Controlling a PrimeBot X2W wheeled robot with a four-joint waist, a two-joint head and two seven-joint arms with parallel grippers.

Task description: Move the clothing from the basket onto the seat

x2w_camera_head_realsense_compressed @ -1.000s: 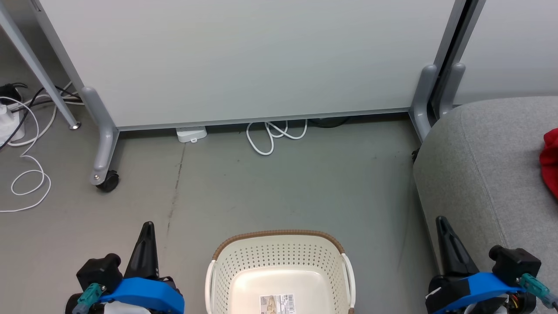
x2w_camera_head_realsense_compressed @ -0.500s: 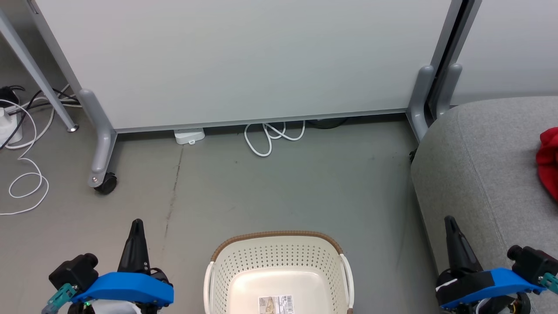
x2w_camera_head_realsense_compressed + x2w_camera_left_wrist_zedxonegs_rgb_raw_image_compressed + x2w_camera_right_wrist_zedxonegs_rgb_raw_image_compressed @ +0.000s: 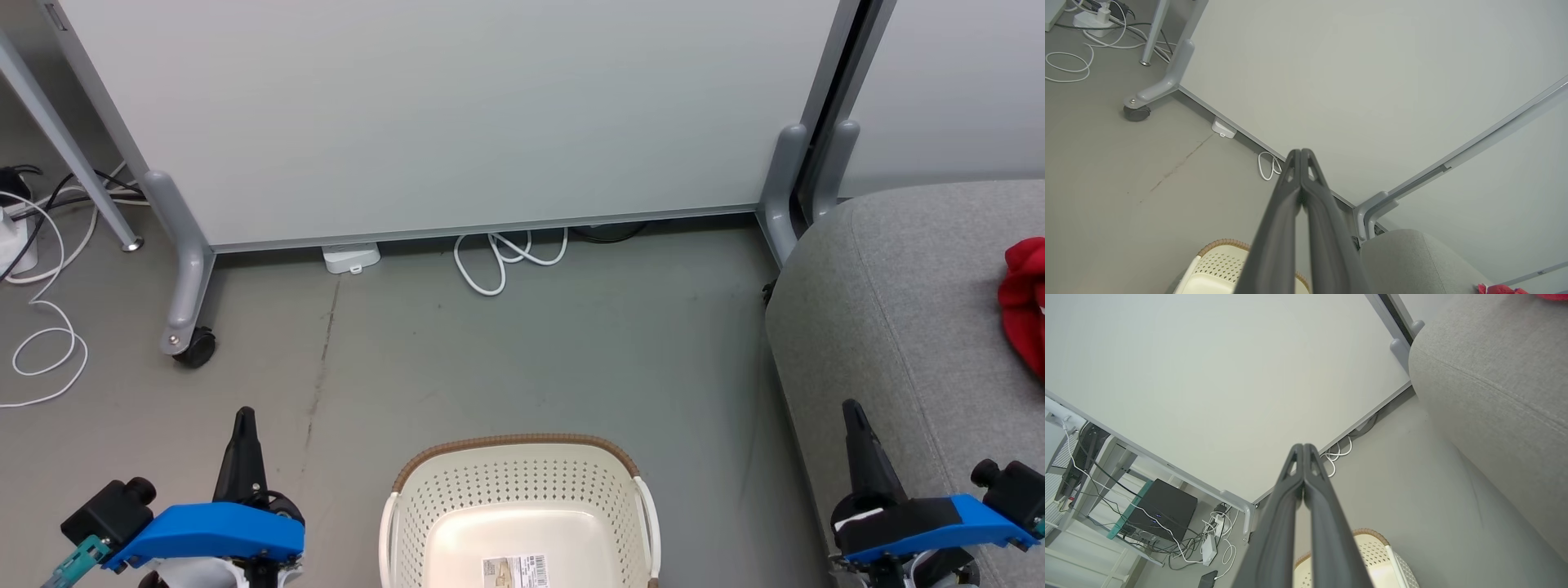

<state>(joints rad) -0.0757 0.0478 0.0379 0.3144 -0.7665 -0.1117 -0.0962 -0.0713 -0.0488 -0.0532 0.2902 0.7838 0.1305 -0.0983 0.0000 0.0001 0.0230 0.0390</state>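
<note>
Head view has the oval cream-white plastic laundry basket [image 3: 514,482], perforated walls and brown ribbed rim, sitting on the smooth grey floor [image 3: 531,351]. Its pale bottom is showing, with a printed paper label [image 3: 516,569] stuck on it.

The clothing [image 3: 1024,302], a soft crumpled red garment, is well off to the right of the basket and farther back. It's lying on the seat [image 3: 898,327], the big grey fabric-upholstered cushion with the rounded corner. Only part of the red stuff is in frame, so any trim can't be made out. The seat starts not far right of the basket, with a strip of floor between them.

The robot's left gripper [image 3: 243,415], long dark fingers under a blue housing, hangs left of the basket. Its right gripper [image 3: 851,406], same build, hangs right of the basket, by the seat's near side. In both wrist views the fingers [image 3: 1282,220] are pressed together tip to tip.

Beyond the basket stands a pale grey partition panel [image 3: 457,114] on a metal frame, with a looped white cable [image 3: 498,261] on the floor at its foot. A black caster [image 3: 196,349] sits off to the basket's far left.
</note>
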